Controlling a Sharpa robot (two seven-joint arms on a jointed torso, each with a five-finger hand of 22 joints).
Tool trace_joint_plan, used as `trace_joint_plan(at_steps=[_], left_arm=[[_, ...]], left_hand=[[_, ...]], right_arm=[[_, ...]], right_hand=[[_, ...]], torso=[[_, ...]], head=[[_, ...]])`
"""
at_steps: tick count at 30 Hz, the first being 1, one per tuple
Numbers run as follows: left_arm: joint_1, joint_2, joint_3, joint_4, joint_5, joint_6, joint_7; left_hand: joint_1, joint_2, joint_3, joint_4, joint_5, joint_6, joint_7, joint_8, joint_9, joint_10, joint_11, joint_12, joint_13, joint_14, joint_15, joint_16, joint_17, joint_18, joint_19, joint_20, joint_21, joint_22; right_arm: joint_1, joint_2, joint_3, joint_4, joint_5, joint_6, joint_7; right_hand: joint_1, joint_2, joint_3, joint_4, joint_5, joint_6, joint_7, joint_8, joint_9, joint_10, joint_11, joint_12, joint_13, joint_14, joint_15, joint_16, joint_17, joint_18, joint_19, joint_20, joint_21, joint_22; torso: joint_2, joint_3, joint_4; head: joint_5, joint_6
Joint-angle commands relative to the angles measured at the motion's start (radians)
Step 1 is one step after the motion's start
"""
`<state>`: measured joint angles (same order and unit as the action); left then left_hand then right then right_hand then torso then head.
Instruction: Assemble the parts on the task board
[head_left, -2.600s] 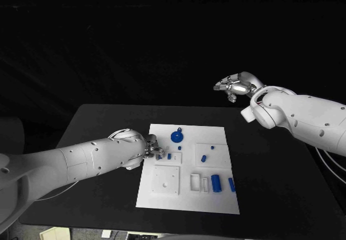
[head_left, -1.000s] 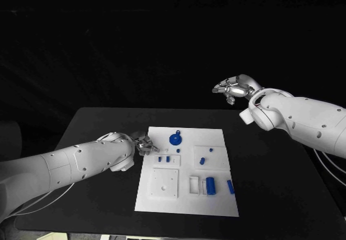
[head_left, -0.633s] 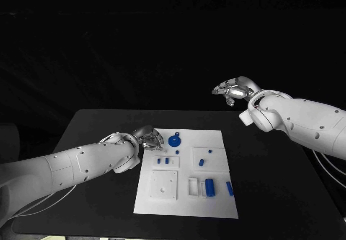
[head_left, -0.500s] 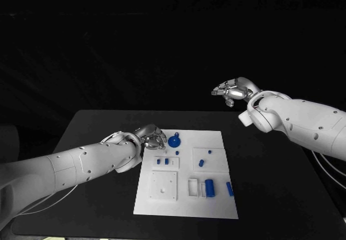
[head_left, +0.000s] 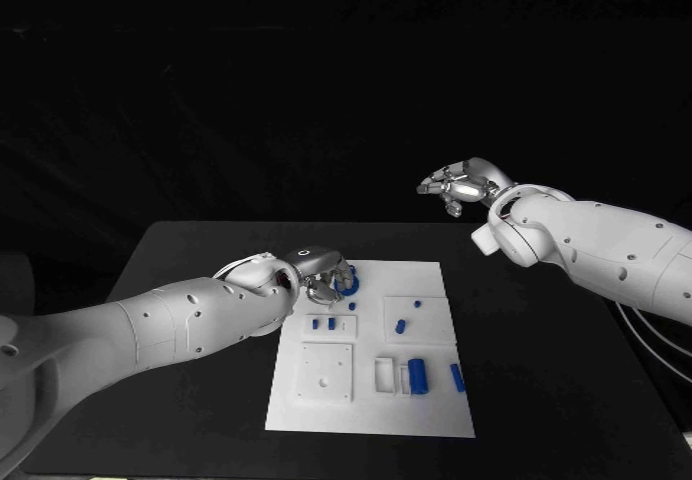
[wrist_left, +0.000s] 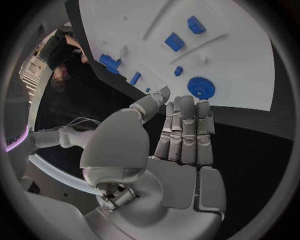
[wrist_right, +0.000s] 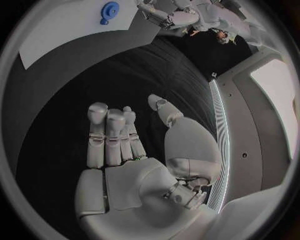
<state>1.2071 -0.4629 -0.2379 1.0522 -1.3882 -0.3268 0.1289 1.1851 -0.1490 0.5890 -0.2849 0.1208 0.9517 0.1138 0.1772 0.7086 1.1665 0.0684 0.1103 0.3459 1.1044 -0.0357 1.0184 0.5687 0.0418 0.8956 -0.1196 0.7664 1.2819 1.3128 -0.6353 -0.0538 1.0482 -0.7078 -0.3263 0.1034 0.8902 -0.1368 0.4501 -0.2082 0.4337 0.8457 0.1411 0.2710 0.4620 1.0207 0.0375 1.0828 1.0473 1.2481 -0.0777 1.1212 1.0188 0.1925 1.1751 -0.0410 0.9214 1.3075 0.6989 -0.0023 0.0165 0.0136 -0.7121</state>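
The white task board (head_left: 433, 405) lies in the middle of the black table. A blue gear (head_left: 352, 285) sits at its far left corner, also seen as gear (wrist_left: 201, 88) and gear (wrist_right: 110, 8). My left hand (head_left: 320, 274) hovers just left of the gear, fingers straight and side by side (wrist_left: 183, 131), holding nothing. Two small blue pieces (head_left: 325, 323) stand in a raised square in front of it. A blue block (head_left: 418, 375) stands in a slot near the front. My right hand (head_left: 459, 184) hangs in the air past the table's far edge, fingers loosely curled, empty.
More blue parts rest on the board: a peg (head_left: 420, 300), a short piece (head_left: 401, 326) and a bar (head_left: 457, 376) at the right edge. A raised white square (head_left: 326, 372) lies front left. Bare black table (head_left: 188, 260) surrounds the board.
My left hand has travelled from the board's left edge by the two small pieces toward the far corner, ending beside the gear. The right hand has barely shifted.
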Motion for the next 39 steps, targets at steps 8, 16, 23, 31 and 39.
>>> trace_joint_plan(at_steps=[8, 16, 23, 31, 39], left_arm=[[0.002, 0.057, 0.001, -0.043, -0.152, 0.110, -0.050], [-0.002, 0.093, 0.001, -0.083, -0.149, 0.117, -0.063], [-0.014, 0.120, 0.001, -0.127, -0.148, 0.126, -0.054], [-0.031, 0.137, 0.001, -0.169, -0.148, 0.109, -0.046], [-0.041, 0.147, 0.001, -0.186, -0.139, 0.103, -0.038]], left_hand=[[-0.026, -0.036, 0.000, 0.034, -0.019, -0.056, 0.001, -0.041, -0.038, -0.078, 0.020, -0.048, -0.063, 0.020, 0.013, -0.007, 0.001, 0.027, 0.027, -0.004, -0.012, 0.006], [-0.018, -0.054, 0.008, 0.062, -0.021, -0.091, -0.004, -0.056, -0.066, -0.166, 0.018, -0.046, -0.128, 0.060, 0.010, 0.012, 0.011, 0.044, 0.067, -0.006, 0.003, 0.019], [-0.010, -0.044, 0.006, 0.067, -0.017, -0.082, -0.003, -0.047, -0.073, -0.154, 0.015, -0.040, -0.147, 0.078, 0.006, 0.024, 0.018, 0.052, 0.085, -0.009, 0.017, 0.032], [-0.006, -0.024, -0.001, 0.060, -0.017, -0.063, 0.000, -0.033, -0.081, -0.120, 0.011, -0.033, -0.160, 0.083, 0.003, 0.036, 0.026, 0.055, 0.089, -0.011, 0.027, 0.044], [-0.006, -0.014, -0.007, 0.052, -0.016, -0.052, 0.002, -0.024, -0.088, -0.086, 0.009, -0.023, -0.167, 0.085, 0.001, 0.047, 0.032, 0.056, 0.091, -0.013, 0.034, 0.047]], right_arm=[[0.000, 0.010, 0.000, -0.002, -0.002, 0.020, 0.007], [0.000, 0.012, 0.000, 0.002, -0.002, 0.019, 0.006], [0.000, 0.014, 0.000, 0.004, -0.003, 0.019, 0.006], [0.000, 0.016, 0.001, 0.009, -0.003, 0.017, 0.007], [0.000, 0.016, 0.001, 0.011, -0.003, 0.017, 0.007]], right_hand=[[-0.005, 0.002, 0.004, -0.003, 0.006, 0.003, 0.008, -0.006, -0.001, -0.006, -0.002, 0.005, -0.001, 0.001, 0.003, -0.002, -0.002, 0.069, 0.002, -0.007, -0.006, 0.009], [-0.005, 0.003, 0.004, -0.003, 0.006, 0.003, 0.008, -0.006, -0.001, -0.006, -0.002, 0.005, -0.002, 0.001, 0.003, -0.001, -0.002, 0.069, 0.002, -0.007, -0.006, 0.009], [-0.005, 0.003, 0.004, -0.002, 0.005, 0.003, 0.008, -0.006, -0.001, -0.006, -0.002, 0.005, -0.002, 0.001, 0.003, -0.001, -0.002, 0.069, 0.003, -0.007, -0.006, 0.009], [-0.005, 0.003, 0.004, -0.002, 0.005, 0.003, 0.008, -0.006, -0.001, -0.006, -0.002, 0.005, -0.002, 0.002, 0.003, -0.001, -0.002, 0.069, 0.003, -0.007, -0.006, 0.009], [-0.005, 0.003, 0.004, -0.002, 0.006, 0.003, 0.008, -0.006, -0.001, -0.006, -0.002, 0.005, -0.002, 0.001, 0.003, -0.001, -0.002, 0.069, 0.003, -0.007, -0.007, 0.009]], torso=[[0.002, 0.0006, -0.0003], [0.002, 0.0006, -0.0026], [0.004, -0.0004, -0.0068], [0.012, -0.0010, -0.0149], [0.018, -0.0020, -0.0166]], head=[[0.001, 0.000], [0.001, -0.002], [0.004, -0.006], [0.008, -0.005], [0.008, -0.006]])
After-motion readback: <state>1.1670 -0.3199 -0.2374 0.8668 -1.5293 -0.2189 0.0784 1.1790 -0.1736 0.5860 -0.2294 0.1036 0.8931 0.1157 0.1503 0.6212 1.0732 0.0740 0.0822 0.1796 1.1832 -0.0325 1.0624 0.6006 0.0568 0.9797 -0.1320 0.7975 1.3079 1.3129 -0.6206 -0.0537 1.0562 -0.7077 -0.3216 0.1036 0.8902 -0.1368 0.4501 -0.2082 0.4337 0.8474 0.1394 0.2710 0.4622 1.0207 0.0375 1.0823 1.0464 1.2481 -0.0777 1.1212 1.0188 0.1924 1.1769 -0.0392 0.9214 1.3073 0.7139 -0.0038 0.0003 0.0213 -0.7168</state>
